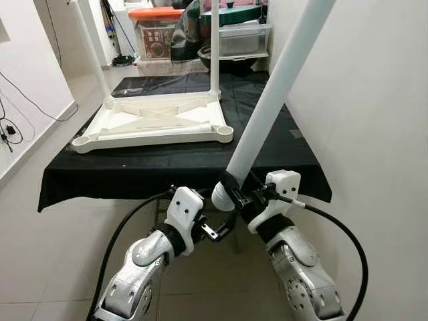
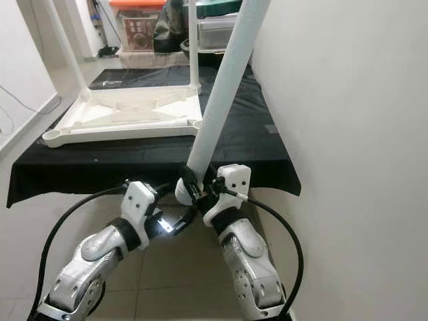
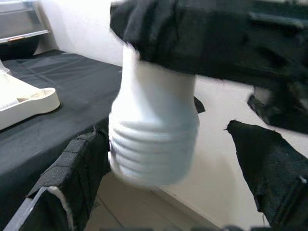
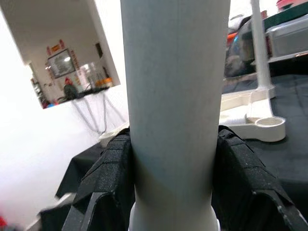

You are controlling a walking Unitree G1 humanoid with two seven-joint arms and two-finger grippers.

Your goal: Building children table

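Right gripper (image 1: pixel 233 194): I see its black fingers (image 4: pixel 108 168) clamped on both sides of the long white plastic table leg (image 1: pixel 274 93), near its threaded lower end.
Leg position: tilted up and right, held in front of the table's near edge.
Left gripper (image 1: pixel 215 231): fingers (image 3: pixel 77 168) spread apart around the threaded end, not clearly touching.
Upturned white plastic tabletop (image 1: pixel 150 124): lies on the black-draped table (image 1: pixel 167 167), two legs already standing in it.
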